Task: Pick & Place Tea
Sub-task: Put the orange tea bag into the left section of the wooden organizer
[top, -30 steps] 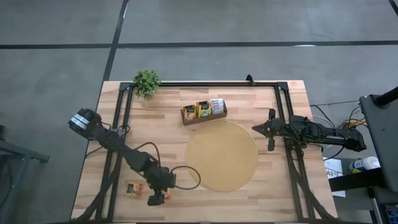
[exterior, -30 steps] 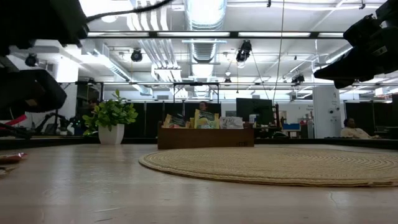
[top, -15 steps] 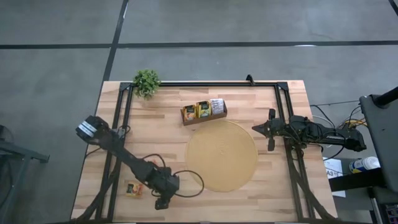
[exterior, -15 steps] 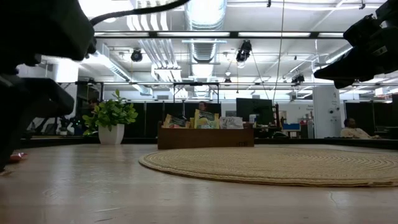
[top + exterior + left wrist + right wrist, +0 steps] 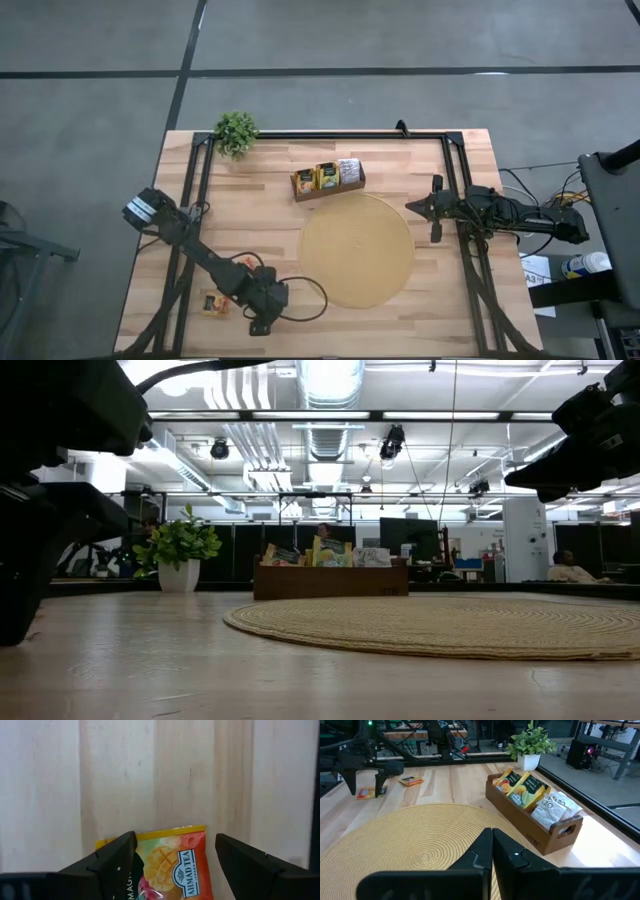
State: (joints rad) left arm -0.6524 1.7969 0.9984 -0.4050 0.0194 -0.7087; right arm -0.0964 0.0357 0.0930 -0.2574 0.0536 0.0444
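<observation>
An orange-red and yellow tea sachet (image 5: pixel 172 865) lies flat on the wood near the table's front left. My left gripper (image 5: pixel 175 857) is open and points steeply down over it, one finger on each side; whether a finger touches it, I cannot tell. The right wrist view shows the same gripper (image 5: pixel 365 790) standing over this sachet (image 5: pixel 366 793). Another sachet (image 5: pixel 213 303) lies just left of it on the table. A brown wooden tray (image 5: pixel 328 180) holds more sachets upright. My right gripper (image 5: pixel 492 847) is shut and holds nothing, raised at the table's right side.
A large round woven mat (image 5: pixel 357 250) lies at the table's middle right, with the tray at its far edge. A potted plant (image 5: pixel 236 132) stands at the far left corner. A black frame (image 5: pixel 200 200) runs along the table's sides.
My left gripper has come down toward the table and tipped to point more steeply down, shifting slightly toward the table's right and near edges. It now covers the sachet in the high view. Its fingers stay open. The sachets have not moved.
</observation>
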